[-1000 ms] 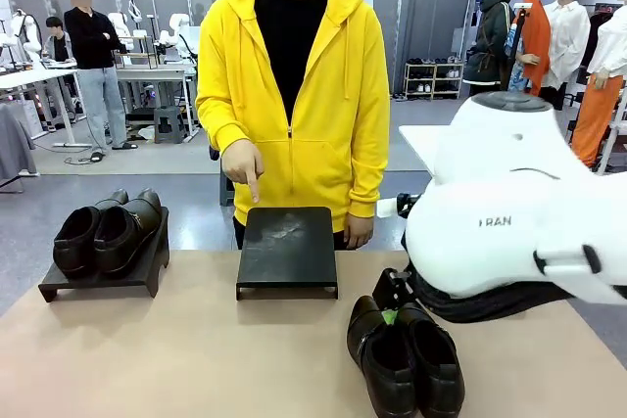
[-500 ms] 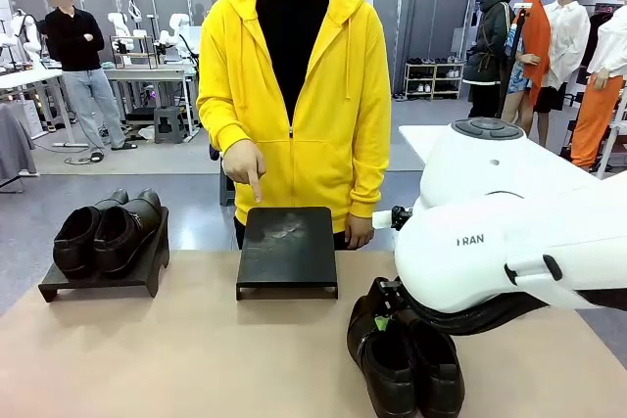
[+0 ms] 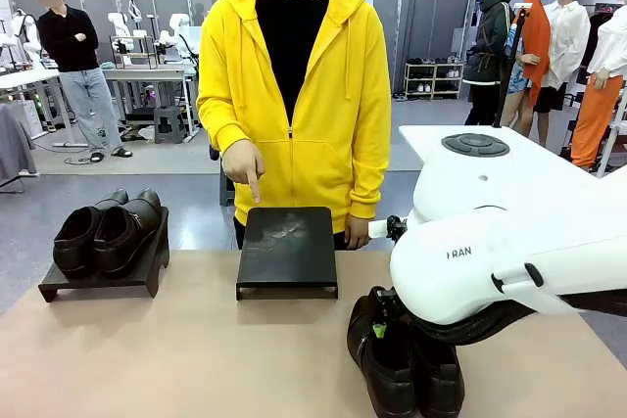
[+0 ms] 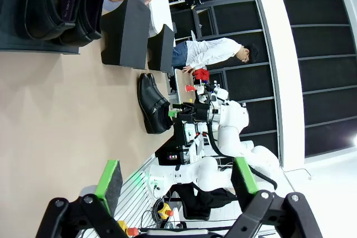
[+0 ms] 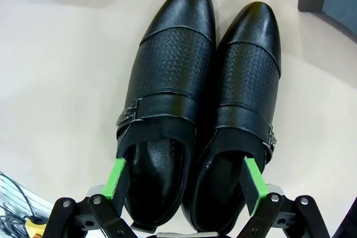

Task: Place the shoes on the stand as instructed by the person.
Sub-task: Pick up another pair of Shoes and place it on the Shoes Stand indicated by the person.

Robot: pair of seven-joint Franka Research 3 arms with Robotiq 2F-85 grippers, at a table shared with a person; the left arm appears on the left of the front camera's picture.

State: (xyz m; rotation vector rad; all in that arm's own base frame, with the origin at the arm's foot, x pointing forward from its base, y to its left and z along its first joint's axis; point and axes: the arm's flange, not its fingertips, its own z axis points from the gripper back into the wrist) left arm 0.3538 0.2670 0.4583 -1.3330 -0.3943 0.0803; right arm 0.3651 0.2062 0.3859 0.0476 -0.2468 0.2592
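- Shoes, a pair of glossy black leather dress shoes with rounded toes [image 5: 173, 82], lie side by side and touching on the light tan tabletop [image 3: 196, 359]. They sit directly beneath the right gripper [image 5: 185, 185], toes pointing away from it.
- That gripper's jaws are spread wide and straddle the heel ends. A green pad [image 5: 118, 178] sits at the outer edge of each shoe, and nothing is clamped. I cannot tell whether the pads touch the leather.
- Ahead of the right gripper, toward the far side of the table, stands a low flat-topped black stand [image 3: 287, 242].
- A person in a bright yellow zip-up hoodie [image 3: 328, 95] stands just behind it. One hand [image 3: 243, 162] points an index finger down at the stand's top.
- Well off to the right gripper's left, a second pair of black shoes [image 3: 108, 227] rests on a matching black stand [image 3: 98, 283].
- The left gripper [image 4: 177, 179] hangs over the table, released, with nothing between its fingers. The loaded stand lies ahead of it.
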